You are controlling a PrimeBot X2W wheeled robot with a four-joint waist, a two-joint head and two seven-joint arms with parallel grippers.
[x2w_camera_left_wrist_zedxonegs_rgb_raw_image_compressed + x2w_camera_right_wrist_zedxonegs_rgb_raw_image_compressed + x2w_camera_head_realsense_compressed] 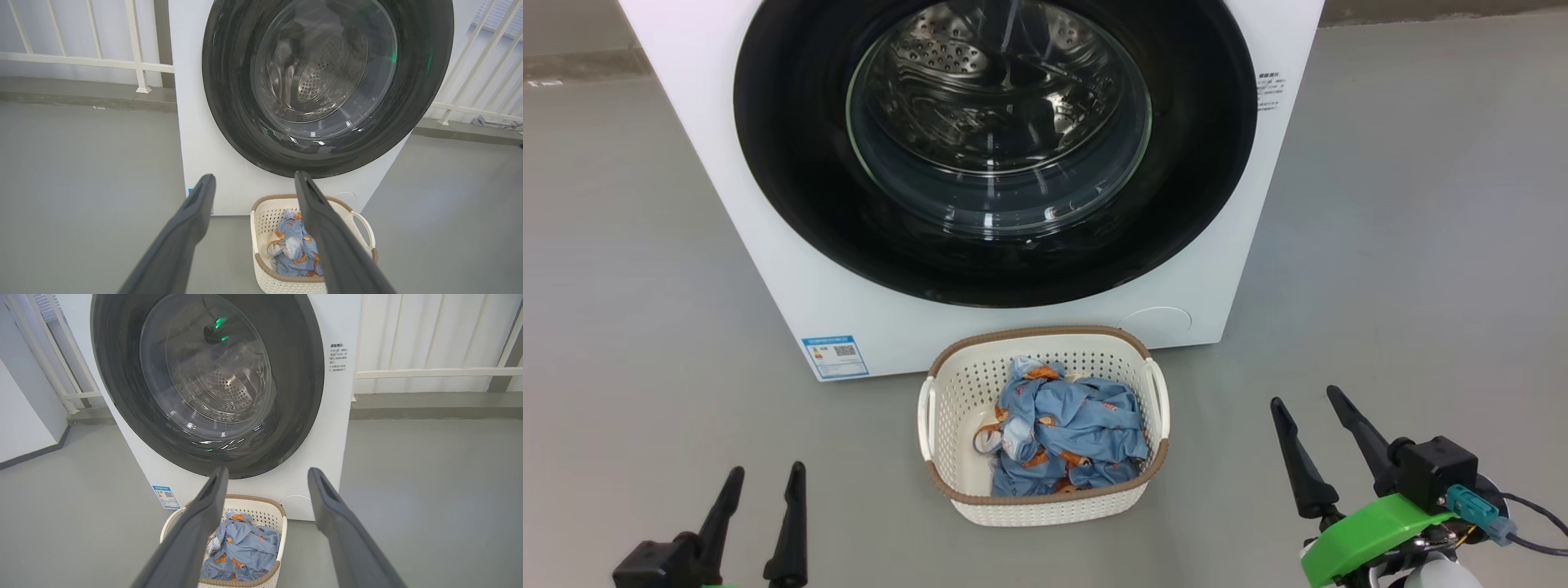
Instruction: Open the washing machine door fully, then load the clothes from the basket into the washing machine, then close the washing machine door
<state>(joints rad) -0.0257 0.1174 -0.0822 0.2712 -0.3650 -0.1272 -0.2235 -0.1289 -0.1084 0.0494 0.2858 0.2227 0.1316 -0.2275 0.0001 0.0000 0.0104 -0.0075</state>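
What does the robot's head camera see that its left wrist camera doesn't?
Head camera's extra: the right gripper, open, near the picture's lower right. Left wrist camera's extra: white railings behind the washing machine. Both see the closed washing machine door, the basket holding the blue clothes, and the open left gripper.
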